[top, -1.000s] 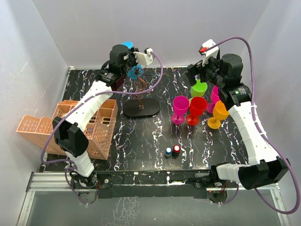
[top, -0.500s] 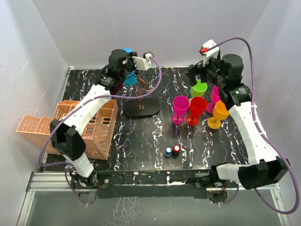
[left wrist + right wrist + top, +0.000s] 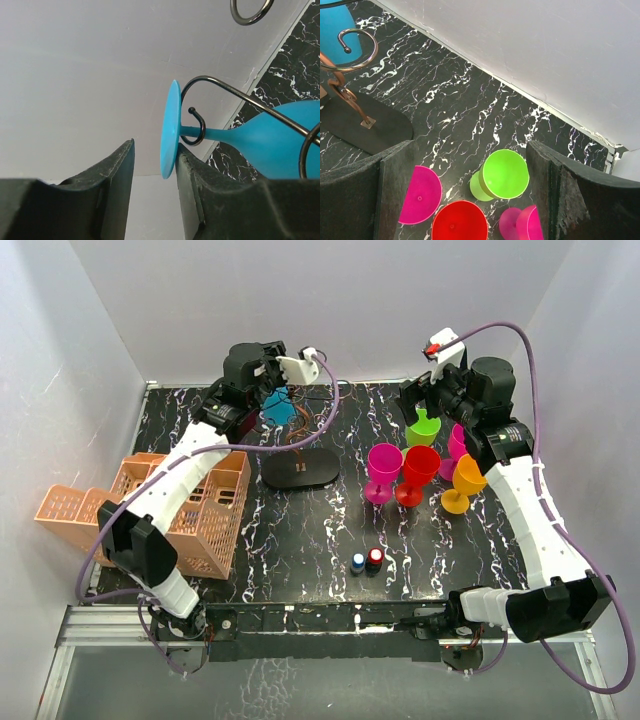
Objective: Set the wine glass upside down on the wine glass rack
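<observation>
Left gripper (image 3: 270, 388) is at the top of the wine glass rack (image 3: 300, 472), on its far side. In the wrist view the jaws are parted around the foot of the blue wine glass (image 3: 270, 137). The disc sits just beside one finger (image 3: 192, 190), and I see open gap between it and the other finger. I read that as spread, not pinching.

The glass itself is on the rack. Its stem is threaded through a curled hook of the wire (image 3: 200, 131), with the foot on one side of the hook and the bowl on the other. From the top camera the blue bowl (image 3: 277, 408) hangs under the rack's upper arms, above the far end of the oval base.

Right gripper (image 3: 422, 400) is well to the right of the rack, jaws spread wide and holding nothing. It hovers over the green glass (image 3: 505, 175). Its wrist camera also catches the rack's scroll (image 3: 351, 50) and a slice of the blue bowl at the frame's left edge.

The magenta glass (image 3: 383, 468), red glass (image 3: 418, 472) and orange glass (image 3: 465, 480) stand upright in a cluster right of the rack base. The orange crate (image 3: 190, 510) sits left of the rack.
</observation>
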Robot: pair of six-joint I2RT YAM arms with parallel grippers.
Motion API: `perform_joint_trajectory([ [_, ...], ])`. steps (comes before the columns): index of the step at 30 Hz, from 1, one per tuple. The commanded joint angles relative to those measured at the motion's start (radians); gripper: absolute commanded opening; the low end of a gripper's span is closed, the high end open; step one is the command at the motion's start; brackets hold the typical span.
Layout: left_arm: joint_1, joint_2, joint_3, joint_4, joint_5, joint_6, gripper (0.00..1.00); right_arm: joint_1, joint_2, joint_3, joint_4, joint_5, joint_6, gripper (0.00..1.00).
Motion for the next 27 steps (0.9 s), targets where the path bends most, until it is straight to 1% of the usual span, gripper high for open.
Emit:
perform_joint_trajectory([
  [1, -0.002, -0.101, -0.015, -0.014, 0.015, -0.028, 0.38, -0.005, -0.033, 0.007, 0.054, -0.006, -0.005, 0.98],
  [6, -0.002, -0.137, -0.034, -0.053, 0.017, -0.034, 0.43, -0.005, -0.031, 0.011, 0.045, 0.001, -0.016, 0.98],
  [14, -0.002, -0.183, -0.045, -0.126, 0.029, -0.042, 0.53, -0.004, -0.027, 0.016, 0.036, 0.008, -0.030, 0.98],
  [22, -0.001, -0.206, -0.029, -0.155, 0.019, -0.037, 0.57, -0.005, -0.022, 0.027, -0.017, 0.009, -0.054, 0.98],
  [27, -0.002, -0.230, -0.009, -0.190, 0.003, -0.081, 0.60, -0.004, -0.031, 0.026, -0.083, 0.014, -0.094, 0.98],
])
